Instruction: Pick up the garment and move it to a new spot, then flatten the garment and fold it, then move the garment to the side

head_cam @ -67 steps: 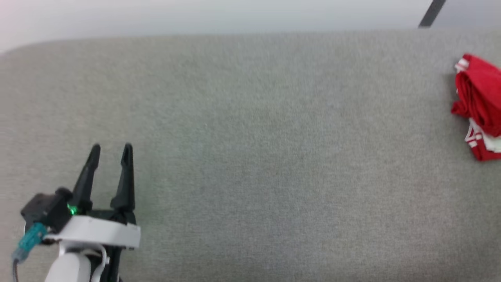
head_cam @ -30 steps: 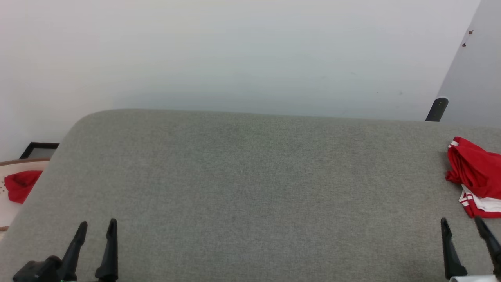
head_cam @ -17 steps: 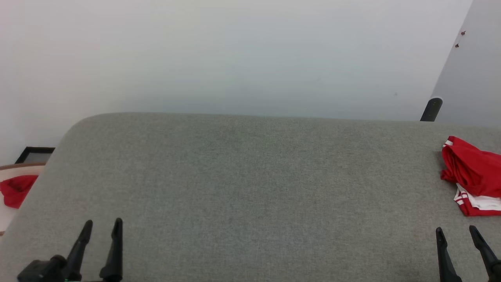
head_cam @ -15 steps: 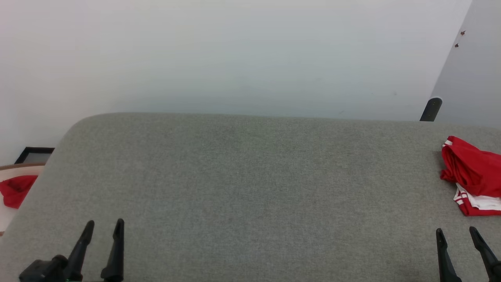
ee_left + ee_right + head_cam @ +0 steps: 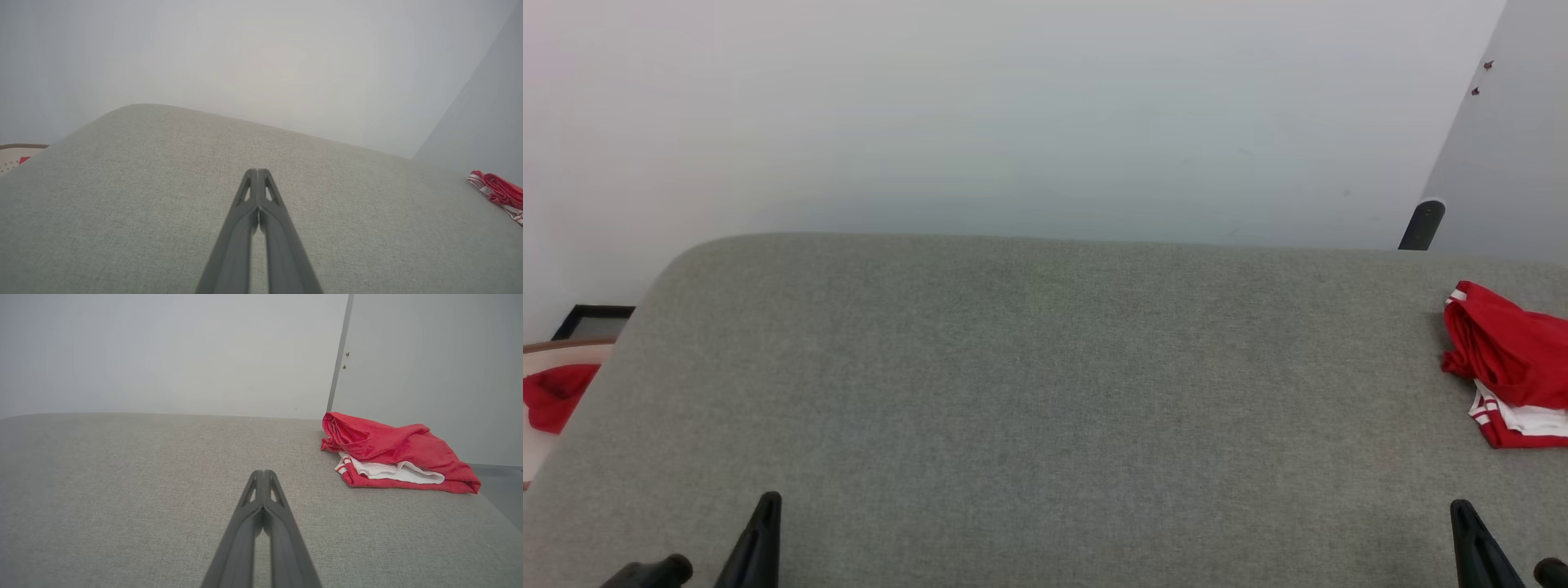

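The right gripper (image 5: pixel 262 472) rises from the bottom centre of the frame, its two dark fingers pressed together, holding nothing. The garment (image 5: pixel 392 449), red with white trim, lies bunched at centre right on the grey cushion (image 5: pixel 122 490), apart from the fingers.

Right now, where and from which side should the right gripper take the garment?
Likely the raised red fold of the garment, nearest the right gripper, approached over the grey surface: that ridge stands up, while the white layer lies flat. Open the jaws first.
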